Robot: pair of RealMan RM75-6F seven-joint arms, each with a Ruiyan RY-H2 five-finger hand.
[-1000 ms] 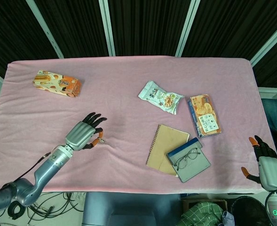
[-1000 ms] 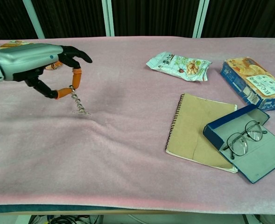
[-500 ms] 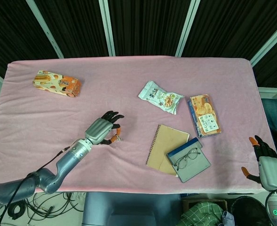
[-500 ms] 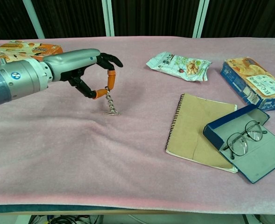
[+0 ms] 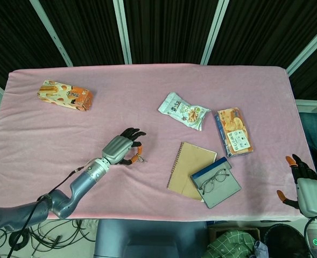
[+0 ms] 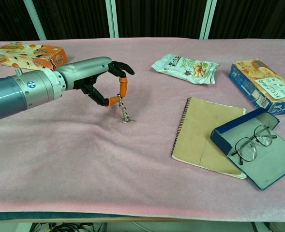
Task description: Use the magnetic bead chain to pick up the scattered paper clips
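The robot's left hand [image 6: 106, 82] reaches over the pink-covered table [image 6: 132, 164], pinching the top of the magnetic bead chain [image 6: 124, 110] between thumb and an orange-tipped finger [image 6: 123, 86], the other fingers spread above. The chain hangs straight down from the pinch, and its lower end touches the cloth, where a small tangle of paper clips [image 6: 127, 120] clings to it. In the head view the same hand [image 5: 124, 148] sits left of centre on the table, the chain [image 5: 141, 157] just beside its fingertips. The right hand [image 5: 303, 185] rests off the table's right corner, fingers apart and holding nothing. To the right of the chain lies a tan spiral notebook [image 6: 205, 135], partly overlapped by an open blue case [image 6: 270, 166] holding a pair of glasses [image 6: 251, 142]. Beyond them sit a snack packet [image 6: 185, 66] and a blue biscuit box [image 6: 261, 84]; an orange snack box [image 6: 31, 54] lies at the far left, behind the left arm [image 6: 21, 94].
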